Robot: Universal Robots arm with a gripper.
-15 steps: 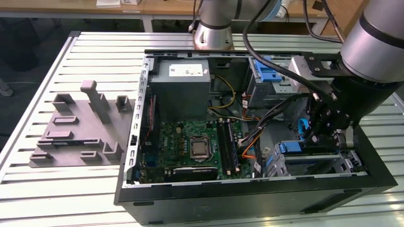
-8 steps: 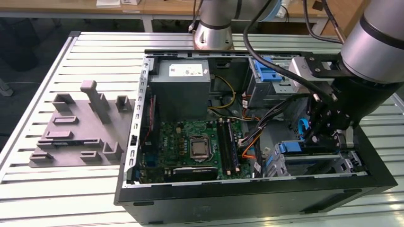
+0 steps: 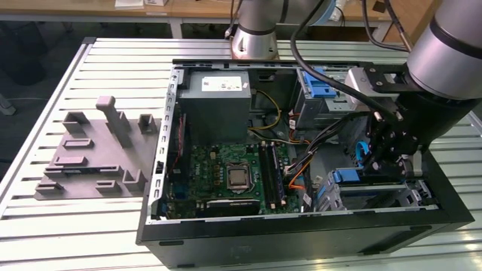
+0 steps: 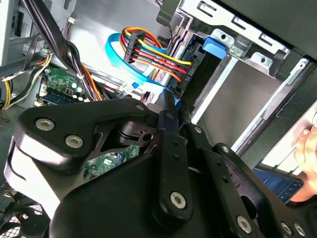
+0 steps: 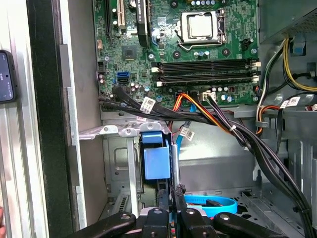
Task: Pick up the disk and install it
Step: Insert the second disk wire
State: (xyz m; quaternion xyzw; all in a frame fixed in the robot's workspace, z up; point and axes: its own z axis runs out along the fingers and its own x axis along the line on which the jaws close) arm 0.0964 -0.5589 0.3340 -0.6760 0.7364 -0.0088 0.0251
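Observation:
The disk's blue carrier end [image 5: 153,159] shows in a slot of the metal drive cage [image 5: 119,131] at the case's front corner, and as a blue tab [image 4: 218,46] in the second wrist view. Its silver body is hidden inside the cage. In the exterior view the blue carrier [image 3: 351,176] lies in the cage at the exterior view's right, under the arm. My gripper [image 5: 170,194] is shut, with its black fingertips closed on the carrier end. It hangs low inside the case [image 3: 393,161], and its tips show close together [image 4: 170,101].
The open computer case [image 3: 162,169] holds a motherboard [image 3: 226,172], a grey power supply box [image 3: 218,101] and a second blue-fronted bay [image 3: 322,87]. Black, orange and blue cables [image 5: 218,121] run close to my fingers. A grey fixture plate [image 3: 90,152] lies at the exterior view's left. A person's hand [image 4: 307,139] is near the case.

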